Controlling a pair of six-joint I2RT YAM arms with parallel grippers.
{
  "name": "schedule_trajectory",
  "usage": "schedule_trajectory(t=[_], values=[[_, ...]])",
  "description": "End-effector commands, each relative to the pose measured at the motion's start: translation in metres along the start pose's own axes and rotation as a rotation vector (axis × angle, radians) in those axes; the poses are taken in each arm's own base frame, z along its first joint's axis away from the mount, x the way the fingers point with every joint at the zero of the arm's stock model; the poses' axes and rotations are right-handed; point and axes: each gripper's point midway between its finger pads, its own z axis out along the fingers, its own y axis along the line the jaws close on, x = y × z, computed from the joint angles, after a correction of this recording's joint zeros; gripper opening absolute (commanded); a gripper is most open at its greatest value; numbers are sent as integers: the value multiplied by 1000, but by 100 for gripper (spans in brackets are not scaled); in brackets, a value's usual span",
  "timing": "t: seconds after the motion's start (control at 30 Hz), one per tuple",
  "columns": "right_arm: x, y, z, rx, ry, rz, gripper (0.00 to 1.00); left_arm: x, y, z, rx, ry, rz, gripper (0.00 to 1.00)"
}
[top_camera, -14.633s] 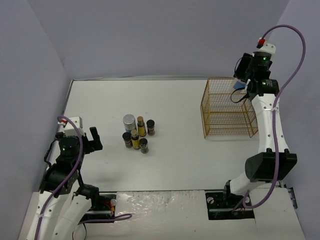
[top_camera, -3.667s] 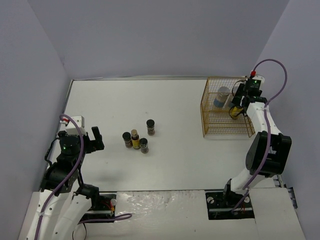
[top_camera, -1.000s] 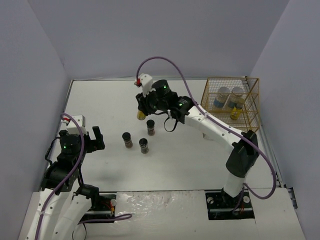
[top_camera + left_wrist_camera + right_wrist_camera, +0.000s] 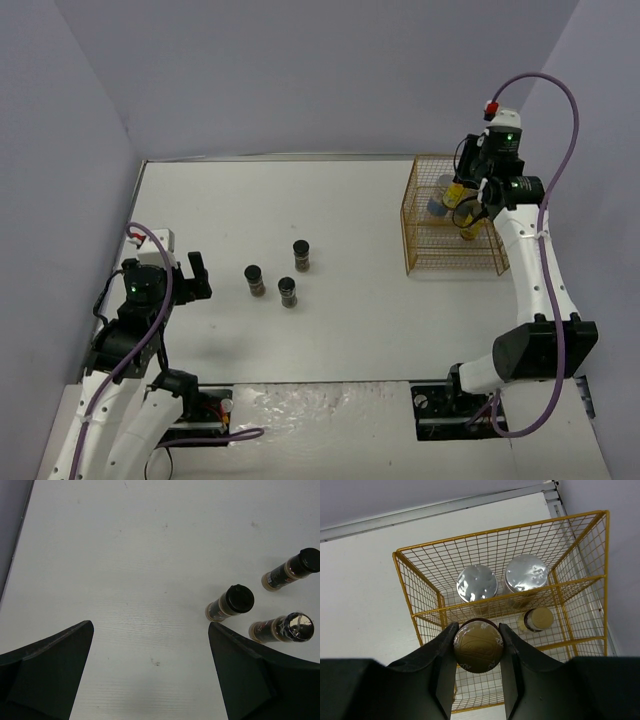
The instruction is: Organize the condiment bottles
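My right gripper (image 4: 478, 647) is shut on a slim yellow bottle (image 4: 478, 646) and holds it above the gold wire basket (image 4: 415, 617); it also shows in the top view (image 4: 455, 193). In the basket stand two silver-lidded jars (image 4: 477, 583) (image 4: 525, 573) and another yellow bottle (image 4: 535, 619). Three short dark jars (image 4: 255, 279) (image 4: 288, 291) (image 4: 300, 254) stand on the table's middle left. My left gripper (image 4: 197, 278) is open and empty, left of them; they show in its wrist view (image 4: 232, 602).
The basket (image 4: 412, 225) stands at the table's far right, close to the right wall. A wall runs along the left edge beside my left arm.
My right arm has carried a yellow bottle from the middle of the table to above the basket. Over the earlier frames one silver-lidded jar and a yellow bottle went from the cluster into the basket.
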Motion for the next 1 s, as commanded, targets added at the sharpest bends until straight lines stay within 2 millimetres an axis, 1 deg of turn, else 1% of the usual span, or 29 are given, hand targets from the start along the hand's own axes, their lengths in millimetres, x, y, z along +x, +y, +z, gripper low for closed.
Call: schedule_trajectory(t=[0.0,0.13,0.27,0.4,0.5,0.57,0.63,0.67,0.73,0.77,0.83,0.93,0.97], values=[[-12,6,15,-18,-87,27,0,-24,-2,-1,8,-82,-14,97],[8,3,30,-4,-78,27,0,-24,-3,-1,11,-83,-14,97],[29,3,44,-6,-57,23,0,-24,-3,-1,12,-83,-13,97],[47,2,59,-2,-55,21,0,-24,-3,-1,14,-82,-13,97],[61,1,68,2,-48,18,3,-24,-4,-1,15,-81,-12,97],[67,1,73,4,-47,17,9,-24,-4,-1,16,-83,-13,97],[74,0,77,8,-31,17,19,-25,-4,-1,18,-83,-13,97],[78,0,78,13,-21,19,23,-24,-4,-1,17,-83,-13,97],[86,-2,79,21,-7,30,31,-24,-4,-1,16,-82,-13,97],[87,-1,79,20,-5,32,34,-24,-4,-1,16,-82,-13,97],[87,0,76,16,-6,40,45,-24,-4,0,16,-81,-12,97],[81,5,68,-3,-17,36,60,-24,-4,0,16,-80,-11,97],[77,6,63,-8,-23,27,65,-23,-4,1,17,-77,-10,97]])
